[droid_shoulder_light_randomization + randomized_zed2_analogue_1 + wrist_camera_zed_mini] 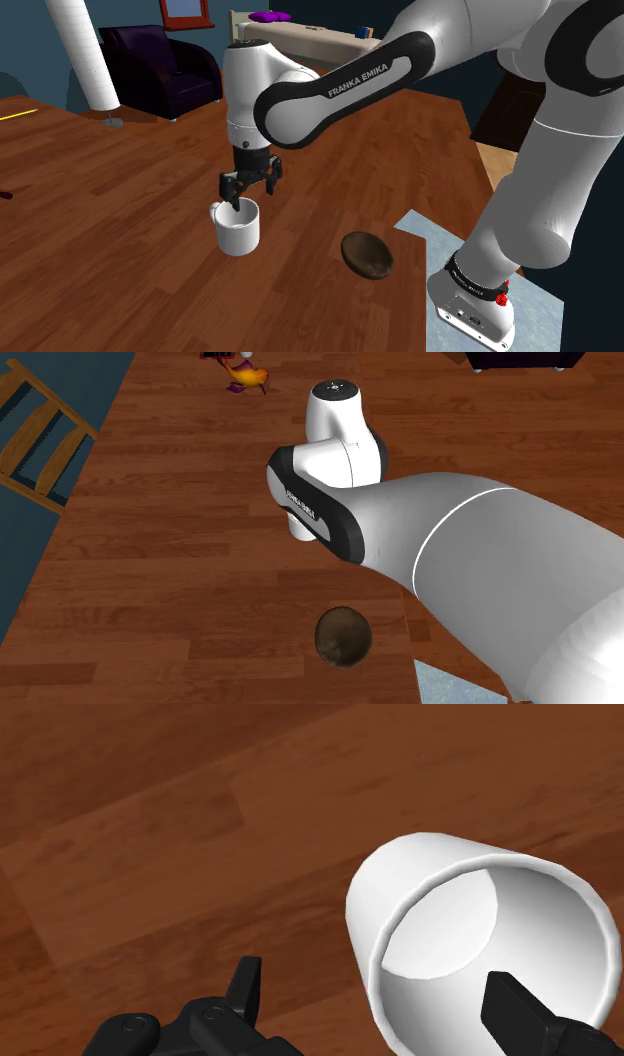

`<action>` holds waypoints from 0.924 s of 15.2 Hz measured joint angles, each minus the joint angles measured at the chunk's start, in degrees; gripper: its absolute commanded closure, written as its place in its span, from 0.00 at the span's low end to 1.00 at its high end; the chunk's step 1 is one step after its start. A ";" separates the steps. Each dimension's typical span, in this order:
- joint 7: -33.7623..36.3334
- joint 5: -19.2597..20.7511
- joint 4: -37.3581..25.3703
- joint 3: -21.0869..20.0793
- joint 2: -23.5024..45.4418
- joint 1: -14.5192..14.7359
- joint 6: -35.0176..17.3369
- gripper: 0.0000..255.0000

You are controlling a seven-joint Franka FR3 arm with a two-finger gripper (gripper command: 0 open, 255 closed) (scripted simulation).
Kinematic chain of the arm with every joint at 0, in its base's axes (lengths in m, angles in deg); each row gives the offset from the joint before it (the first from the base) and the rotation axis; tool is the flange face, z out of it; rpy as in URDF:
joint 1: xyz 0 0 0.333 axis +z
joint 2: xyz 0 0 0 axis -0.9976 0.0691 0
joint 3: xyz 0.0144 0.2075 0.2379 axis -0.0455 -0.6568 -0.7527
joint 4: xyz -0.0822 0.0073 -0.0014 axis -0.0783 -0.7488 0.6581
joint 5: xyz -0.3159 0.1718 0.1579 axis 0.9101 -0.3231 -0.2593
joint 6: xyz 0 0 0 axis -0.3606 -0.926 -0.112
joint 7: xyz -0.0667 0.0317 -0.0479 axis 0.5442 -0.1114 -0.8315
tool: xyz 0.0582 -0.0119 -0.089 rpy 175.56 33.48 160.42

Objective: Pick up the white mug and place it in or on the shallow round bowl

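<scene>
Black fingers (248,984) are spread apart and gripping nothing. One tip hangs inside the white mug (240,232), the other outside it, with the mug wall between them; neither touches it as far as I can see. Mug stands upright on the wooden tabletop (120,220), handle toward the shoulder view's left. Dark brown shallow bowl (367,254) sits on the same tabletop, to the mug's right in that view, near it but clearly apart.
</scene>
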 measured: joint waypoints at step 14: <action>1.35 1.57 2.24 0.26 2.70 0.57 -4.69 1.00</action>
